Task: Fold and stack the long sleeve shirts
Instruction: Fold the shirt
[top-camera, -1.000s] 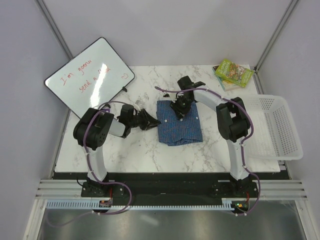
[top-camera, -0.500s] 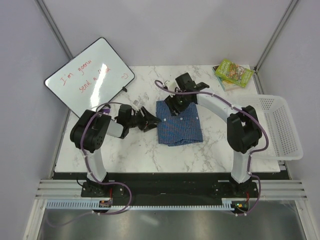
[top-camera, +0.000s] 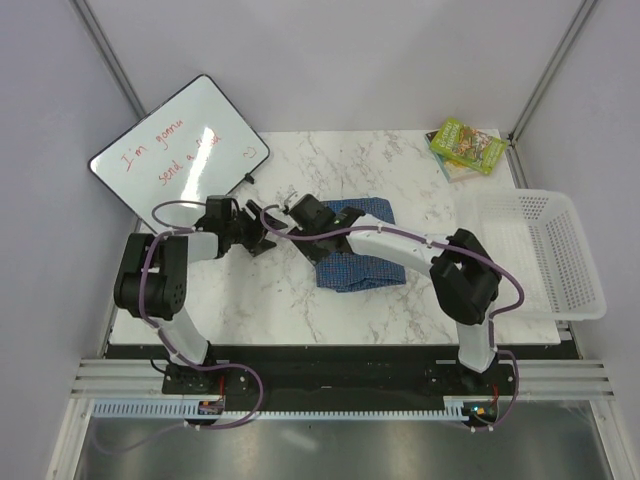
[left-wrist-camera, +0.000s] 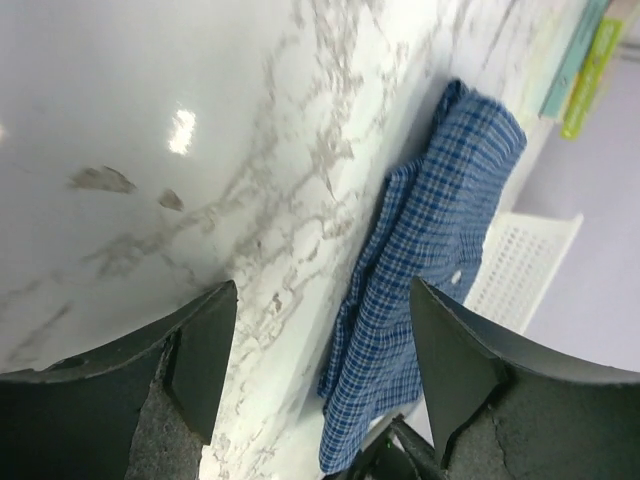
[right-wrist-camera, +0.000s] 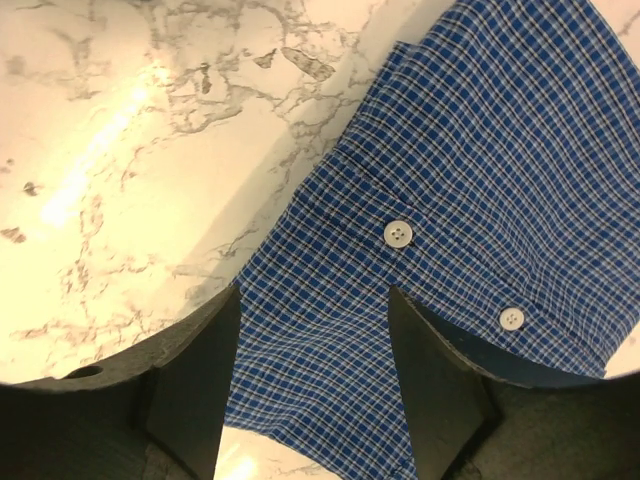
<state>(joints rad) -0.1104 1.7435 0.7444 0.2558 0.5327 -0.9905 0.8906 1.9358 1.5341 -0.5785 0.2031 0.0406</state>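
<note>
A blue checked long sleeve shirt (top-camera: 365, 262) lies folded into a small rectangle at the middle of the marble table. My right arm reaches across it to the left. My right gripper (top-camera: 312, 222) is open over the shirt's left edge. In the right wrist view the checked cloth (right-wrist-camera: 480, 150), with two white buttons, lies between and below the open jaws (right-wrist-camera: 313, 300), which hold nothing. My left gripper (top-camera: 268, 222) is open and empty just left of the shirt, low over bare marble. The left wrist view (left-wrist-camera: 320, 300) shows the shirt (left-wrist-camera: 430, 240) ahead.
A whiteboard (top-camera: 180, 150) with red writing leans at the table's far left. Green books (top-camera: 466, 146) lie at the far right corner. A white mesh basket (top-camera: 545, 255) stands off the right edge and also shows in the left wrist view (left-wrist-camera: 515, 265).
My right gripper has swung from the shirt's far edge down to its left edge, the arm now lying across the shirt. My left gripper has drawn back a little to the left.
</note>
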